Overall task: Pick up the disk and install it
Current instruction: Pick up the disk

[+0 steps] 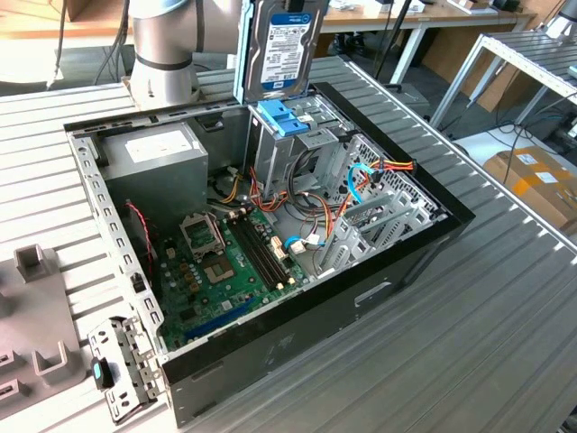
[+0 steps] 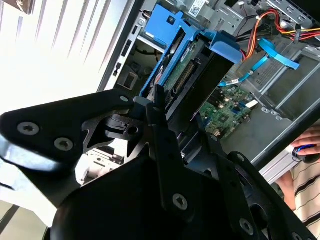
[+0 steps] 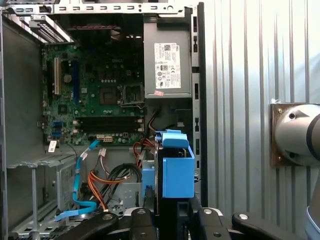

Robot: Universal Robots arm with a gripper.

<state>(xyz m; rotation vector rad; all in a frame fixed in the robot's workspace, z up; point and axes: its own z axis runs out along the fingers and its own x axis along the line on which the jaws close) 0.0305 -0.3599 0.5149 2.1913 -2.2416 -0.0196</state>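
Note:
The disk (image 1: 287, 50) stands upright on its short edge, its white-and-blue label facing the exterior camera and its light-blue carrier frame along its sides. It hangs just above the grey drive cage (image 1: 311, 158) inside the open computer case. In the second wrist view my gripper (image 2: 177, 117) is shut on the disk (image 2: 197, 75), with black fingers (image 2: 156, 107) clamping its two flat faces. In the first wrist view the disk (image 3: 176, 172) is seen edge-on between the gripper (image 3: 172, 212) fingers, over the case's drive corner.
The open black case (image 1: 424, 248) lies on a slatted metal table and holds a green motherboard (image 1: 212, 271), a power supply (image 1: 153, 162), orange and blue cables (image 1: 356, 185) and a blue latch (image 1: 281, 117) on the cage. The arm's base (image 1: 167, 50) stands behind. A person's striped sleeve (image 2: 306, 172) is beside the case.

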